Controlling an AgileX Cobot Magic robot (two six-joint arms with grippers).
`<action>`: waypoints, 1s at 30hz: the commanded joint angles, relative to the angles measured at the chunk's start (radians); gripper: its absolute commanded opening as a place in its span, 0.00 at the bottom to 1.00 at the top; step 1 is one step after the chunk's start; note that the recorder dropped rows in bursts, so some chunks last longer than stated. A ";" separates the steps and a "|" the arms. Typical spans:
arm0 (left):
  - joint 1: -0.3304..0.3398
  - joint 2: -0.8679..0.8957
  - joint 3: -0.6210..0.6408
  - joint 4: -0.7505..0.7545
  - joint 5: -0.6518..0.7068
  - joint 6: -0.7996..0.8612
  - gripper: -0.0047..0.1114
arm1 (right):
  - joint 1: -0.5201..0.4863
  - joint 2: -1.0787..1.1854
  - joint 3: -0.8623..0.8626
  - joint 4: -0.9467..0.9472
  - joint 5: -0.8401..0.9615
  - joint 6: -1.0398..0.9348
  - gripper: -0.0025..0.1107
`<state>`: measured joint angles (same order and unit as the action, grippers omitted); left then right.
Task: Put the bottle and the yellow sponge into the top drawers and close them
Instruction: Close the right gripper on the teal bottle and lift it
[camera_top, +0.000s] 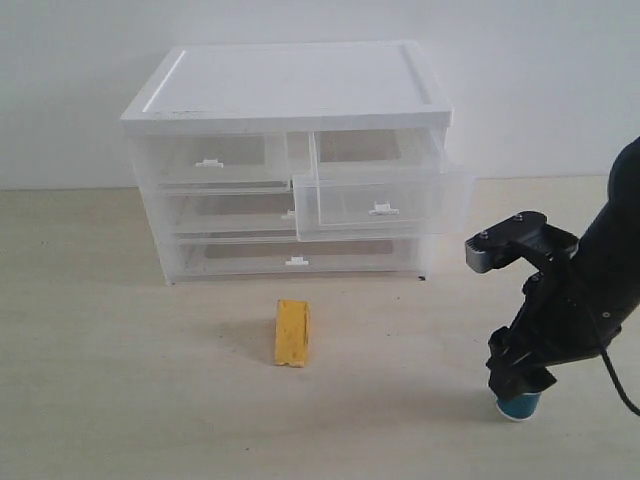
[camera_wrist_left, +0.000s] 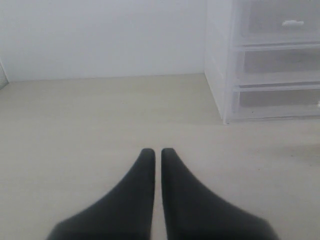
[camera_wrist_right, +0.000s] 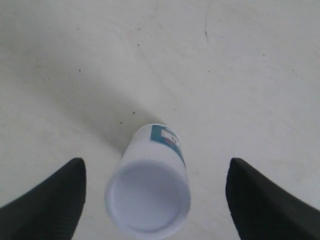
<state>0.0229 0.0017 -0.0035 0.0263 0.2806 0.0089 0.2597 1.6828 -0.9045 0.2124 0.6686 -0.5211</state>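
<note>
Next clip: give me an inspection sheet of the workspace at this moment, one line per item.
Surface: pale table, a few faint specks.
Job's things: bottle upright on the table at the right; yellow sponge standing on edge in front of the cabinet; top right drawer pulled open; top left drawer shut.
Clutter: nothing seen.
Grippers: right gripper open, straddling the bottle without touching it; left gripper shut, empty, over bare table.
Cables: black cable at the right edge.
Surroundings: white wall behind.
</note>
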 joint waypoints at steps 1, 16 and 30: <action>0.002 -0.002 0.004 -0.007 0.000 -0.009 0.08 | -0.007 0.019 -0.003 0.002 -0.041 -0.011 0.61; 0.002 -0.002 0.004 -0.007 -0.002 -0.009 0.08 | -0.007 0.039 -0.003 0.007 -0.026 -0.019 0.42; 0.002 -0.002 0.004 -0.007 -0.002 -0.009 0.08 | -0.007 -0.024 -0.004 0.015 0.076 -0.163 0.02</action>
<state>0.0229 0.0017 -0.0035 0.0263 0.2806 0.0089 0.2597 1.7025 -0.9057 0.2195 0.7003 -0.6041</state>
